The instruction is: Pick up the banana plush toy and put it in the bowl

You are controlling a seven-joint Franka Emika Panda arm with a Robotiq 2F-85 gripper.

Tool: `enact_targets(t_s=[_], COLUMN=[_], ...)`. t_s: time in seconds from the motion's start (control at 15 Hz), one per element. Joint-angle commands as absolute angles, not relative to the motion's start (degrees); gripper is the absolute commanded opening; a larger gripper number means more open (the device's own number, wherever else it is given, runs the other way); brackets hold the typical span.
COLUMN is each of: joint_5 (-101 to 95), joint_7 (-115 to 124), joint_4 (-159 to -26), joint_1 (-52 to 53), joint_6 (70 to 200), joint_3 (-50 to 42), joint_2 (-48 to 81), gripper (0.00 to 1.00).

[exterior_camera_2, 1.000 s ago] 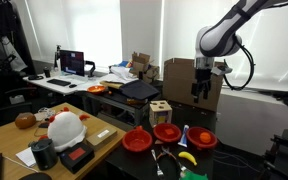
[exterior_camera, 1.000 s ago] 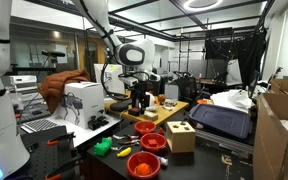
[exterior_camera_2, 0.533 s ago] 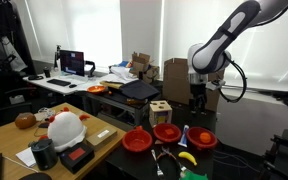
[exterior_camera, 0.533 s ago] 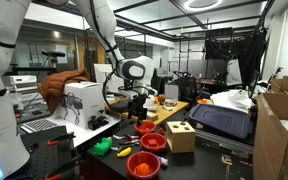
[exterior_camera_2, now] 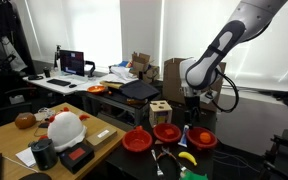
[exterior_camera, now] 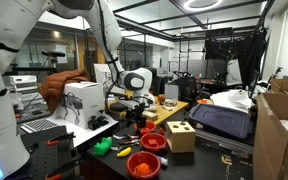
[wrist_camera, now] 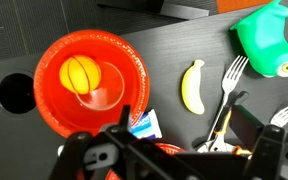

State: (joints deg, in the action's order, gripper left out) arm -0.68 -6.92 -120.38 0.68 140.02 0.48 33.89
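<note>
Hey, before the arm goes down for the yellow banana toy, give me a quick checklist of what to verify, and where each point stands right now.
1. Banana plush toy exposed, nothing on top of it: ok.
2. Fingers spread, nothing between them: ok.
3. Gripper down at the toy: not ok; it hangs well above the table.
4. Fork clear of the grasp: cannot tell; it lies close beside the toy, not touching.
5. Room in the red bowl: ok; only a yellow-orange ball sits inside.
</note>
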Motion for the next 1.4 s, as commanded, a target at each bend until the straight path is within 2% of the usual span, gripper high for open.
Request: enact_targets(t_s=[0.0,0.33,1.33], joint_5=[-1.3,-1.8,-1.5], joint_7=[-7.7,-14.3,-13.2], joint_4=[-118.3,-120.2,-119.1], joint_1=[0.4,-1.3,-0.8], joint_6=[139.8,135.2,136.5], joint_3=[1.8,4.2,3.9], joint_2=[36.6,35.8,37.7], gripper=[1.0,1.0,1.0])
